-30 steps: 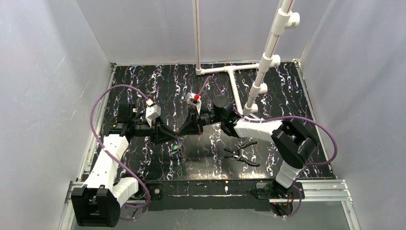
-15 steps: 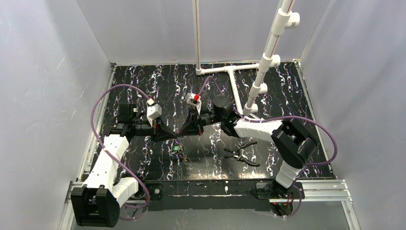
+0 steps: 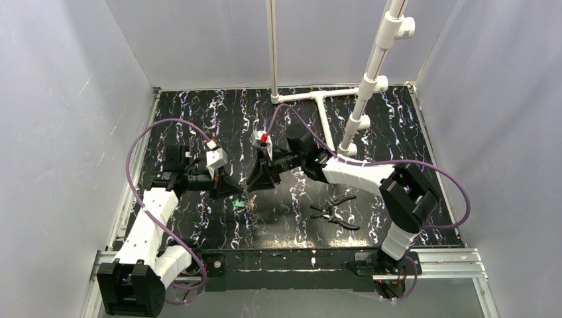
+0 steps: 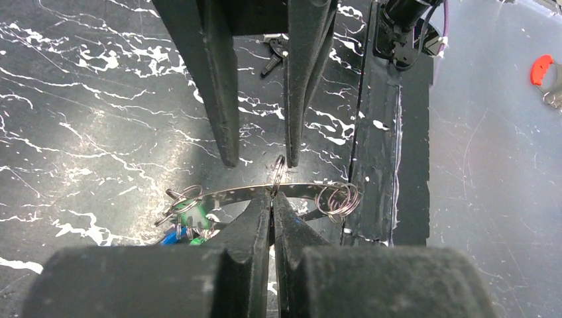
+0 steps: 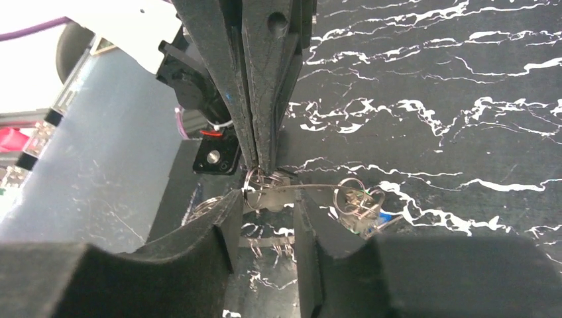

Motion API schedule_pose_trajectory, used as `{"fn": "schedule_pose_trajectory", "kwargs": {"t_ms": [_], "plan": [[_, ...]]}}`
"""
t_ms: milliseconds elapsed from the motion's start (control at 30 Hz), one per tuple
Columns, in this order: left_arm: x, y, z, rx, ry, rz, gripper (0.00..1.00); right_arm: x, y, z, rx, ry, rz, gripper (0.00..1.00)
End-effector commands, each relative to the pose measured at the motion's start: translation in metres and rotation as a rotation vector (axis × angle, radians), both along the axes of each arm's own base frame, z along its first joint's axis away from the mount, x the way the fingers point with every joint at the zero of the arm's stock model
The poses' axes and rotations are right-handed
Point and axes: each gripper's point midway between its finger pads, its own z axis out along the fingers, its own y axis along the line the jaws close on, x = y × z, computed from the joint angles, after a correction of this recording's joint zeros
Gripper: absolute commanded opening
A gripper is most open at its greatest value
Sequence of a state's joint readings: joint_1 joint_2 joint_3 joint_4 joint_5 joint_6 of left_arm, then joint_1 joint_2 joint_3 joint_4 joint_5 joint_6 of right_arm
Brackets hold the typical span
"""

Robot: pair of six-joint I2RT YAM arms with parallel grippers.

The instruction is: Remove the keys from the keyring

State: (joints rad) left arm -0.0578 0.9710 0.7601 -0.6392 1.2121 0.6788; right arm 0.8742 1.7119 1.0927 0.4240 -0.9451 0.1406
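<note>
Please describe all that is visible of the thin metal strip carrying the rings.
The metal strip is thin, silvery, slightly bowed, with holes along it. The left gripper has its jaws shut on its middle, beside a small ring. The right gripper is just short of it with open jaws. Wire rings hang at one end, the keyring with green and blue keys at the other.

The top camera looks steeply down from high above and behind the near edge of the bench (image 3: pixel 199 112), taking in all of it. Each wrist camera sits close behind its own claw, facing the other: left claw (image 4: pixel 272 199), right claw (image 5: pixel 265 205). Both wrist views share the metal strip (image 4: pixel 232 193) mid-bench.
</note>
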Motion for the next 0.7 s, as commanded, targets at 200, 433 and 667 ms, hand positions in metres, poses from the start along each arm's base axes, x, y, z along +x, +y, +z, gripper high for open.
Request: {"fn": "schedule_pose_trajectory", "kwargs": {"t_ms": [200,433,667], "plan": [[-0.005,-0.003,0.002,0.022,-0.025,-0.05,0.0,0.005,-0.004,0.012,-0.046,-0.145,0.02,0.49],[-0.006,-0.004,-0.002,0.041,-0.018,-0.058,0.0,-0.009,0.006,0.005,-0.081,-0.161,0.045,0.53],[-0.003,-0.003,-0.005,0.059,-0.016,-0.049,0.0,-0.011,0.008,-0.003,-0.103,-0.156,0.045,0.55]]}}
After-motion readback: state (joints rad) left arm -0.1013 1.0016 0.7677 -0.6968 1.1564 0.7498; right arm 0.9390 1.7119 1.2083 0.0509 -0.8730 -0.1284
